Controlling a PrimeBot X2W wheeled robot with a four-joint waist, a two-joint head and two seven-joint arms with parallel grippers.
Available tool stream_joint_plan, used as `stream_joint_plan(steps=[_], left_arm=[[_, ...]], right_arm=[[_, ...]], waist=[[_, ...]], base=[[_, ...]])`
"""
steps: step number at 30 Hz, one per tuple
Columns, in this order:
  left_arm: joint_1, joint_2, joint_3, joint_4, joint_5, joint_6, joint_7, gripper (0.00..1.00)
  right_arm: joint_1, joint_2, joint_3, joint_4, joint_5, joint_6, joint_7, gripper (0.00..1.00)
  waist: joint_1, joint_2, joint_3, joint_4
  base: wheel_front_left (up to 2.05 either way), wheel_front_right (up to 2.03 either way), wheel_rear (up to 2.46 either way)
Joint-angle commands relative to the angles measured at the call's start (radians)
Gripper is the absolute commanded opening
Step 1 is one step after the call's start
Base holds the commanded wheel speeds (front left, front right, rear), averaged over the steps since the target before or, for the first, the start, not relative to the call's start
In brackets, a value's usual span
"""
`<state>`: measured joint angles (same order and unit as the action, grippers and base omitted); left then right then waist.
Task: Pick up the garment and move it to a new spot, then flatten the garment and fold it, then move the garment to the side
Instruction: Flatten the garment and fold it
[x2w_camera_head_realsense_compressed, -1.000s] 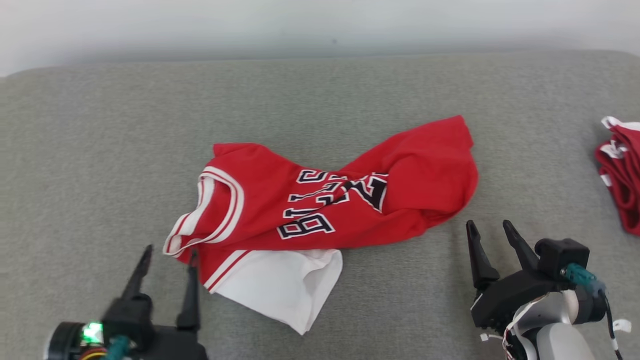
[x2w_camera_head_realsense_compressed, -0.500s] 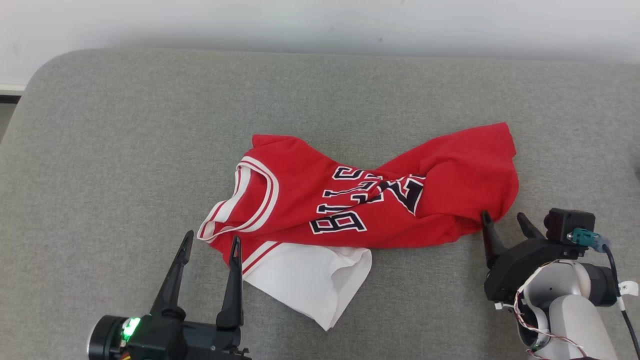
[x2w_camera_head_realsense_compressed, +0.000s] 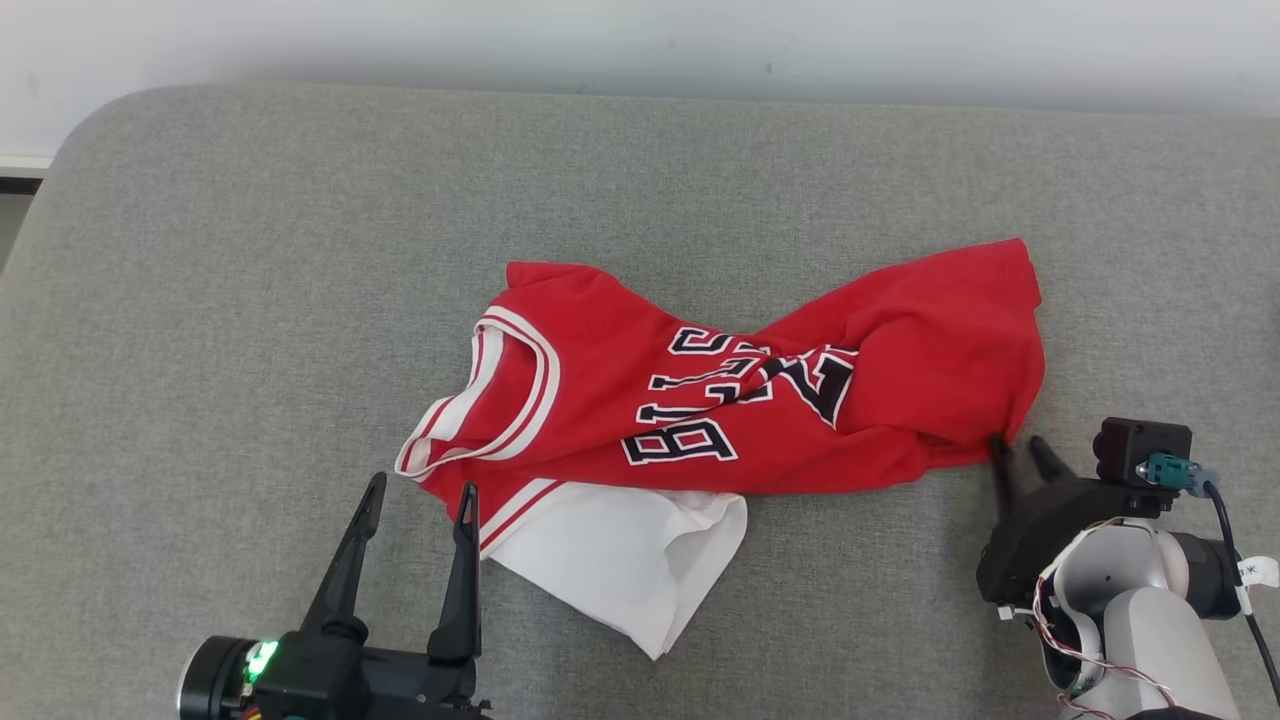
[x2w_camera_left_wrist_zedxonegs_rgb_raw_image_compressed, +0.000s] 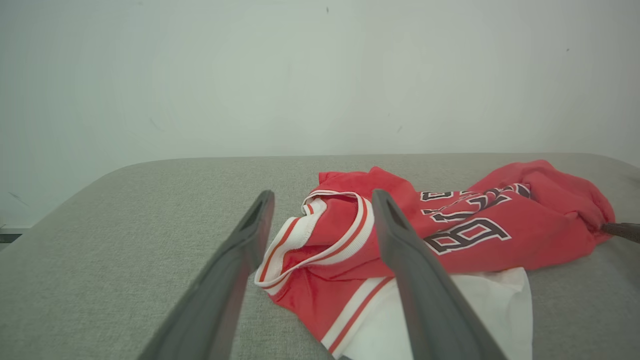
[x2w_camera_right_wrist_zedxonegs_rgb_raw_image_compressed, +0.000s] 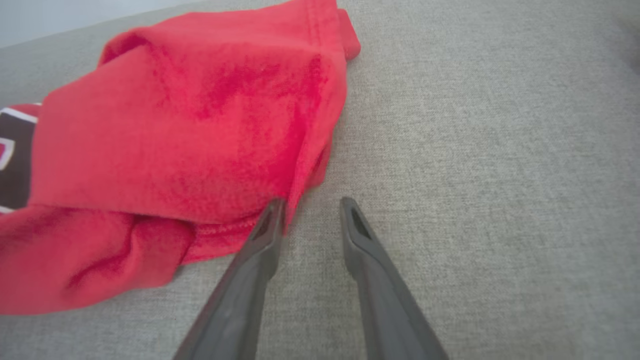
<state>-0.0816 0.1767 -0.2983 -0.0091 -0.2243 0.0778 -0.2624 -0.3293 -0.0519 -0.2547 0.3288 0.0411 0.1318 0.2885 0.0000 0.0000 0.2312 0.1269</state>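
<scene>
A red jersey, the garment, lies crumpled on the grey cushion with black-and-white lettering up and a white lining flap at its near edge. My left gripper stands open just short of the striped collar; in the left wrist view the garment lies beyond my left gripper. My right gripper is at the garment's right hem. In the right wrist view the jaws of my right gripper stand narrowly apart over bare cushion, with the left fingertip touching the edge of the garment.
The grey cushioned surface runs wide on all sides, with a rounded corner at the far left. A pale wall rises behind it. In the left wrist view the other arm's fingertip shows at the right edge.
The head camera has turned, shifting the whole picture. My right gripper has moved forward to the garment's right hem and its jaws have narrowed. My left gripper stays open by the collar.
</scene>
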Motion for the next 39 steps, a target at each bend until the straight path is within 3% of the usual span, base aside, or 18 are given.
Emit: stream_joint_plan(steps=[1,2,10,19,25,31,35,39], left_arm=[[0.015,-0.009,0.011,0.004,0.013,-0.008,-0.003,1.0],[0.017,-0.015,0.018,0.008,0.019,-0.018,-0.003,1.0],[0.032,-0.051,0.069,0.033,0.06,-0.069,-0.003,1.0],[0.056,-0.072,0.106,0.046,0.093,-0.103,-0.003,1.0],[0.062,-0.084,0.121,0.052,0.102,-0.119,-0.003,1.0],[0.058,-0.096,0.125,0.051,0.113,-0.132,-0.003,1.0],[0.05,-0.101,0.132,0.049,0.117,-0.138,-0.003,1.0],[0.036,-0.106,0.137,0.047,0.123,-0.147,-0.003,1.0]], right_arm=[[-0.007,0.003,-0.002,0.004,-0.008,-0.003,-0.007,0.11],[-0.009,0.003,-0.002,0.008,-0.009,-0.003,-0.009,0.0],[-0.026,0.003,0.023,0.0,0.018,-0.003,-0.036,0.0],[0.007,0.003,0.032,-0.247,0.137,-0.003,-0.064,0.0],[0.084,0.003,0.008,-0.505,0.24,-0.003,0.025,0.0],[0.199,0.003,-0.079,-0.697,0.237,-0.003,0.165,0.0],[0.204,0.003,-0.112,-0.749,0.252,-0.003,0.201,0.0],[0.104,0.003,-0.077,-0.674,0.181,-0.003,0.208,0.0]], waist=[[0.0,0.0,-0.001,-0.001],[0.0,0.0,-0.002,-0.002],[0.0,0.0,-0.019,-0.009],[0.0,0.0,-0.058,-0.03],[0.0,0.0,-0.07,-0.037],[0.0,0.0,-0.062,-0.024],[0.0,0.0,-0.051,-0.016],[0.0,0.0,-0.029,-0.015]], base=[[0.0,0.0,0.0],[0.0,0.0,0.0],[0.0,0.0,0.0],[0.0,0.0,0.0],[0.0,0.0,0.0],[0.0,0.0,0.0],[0.0,0.0,0.0],[0.0,0.0,0.0]])
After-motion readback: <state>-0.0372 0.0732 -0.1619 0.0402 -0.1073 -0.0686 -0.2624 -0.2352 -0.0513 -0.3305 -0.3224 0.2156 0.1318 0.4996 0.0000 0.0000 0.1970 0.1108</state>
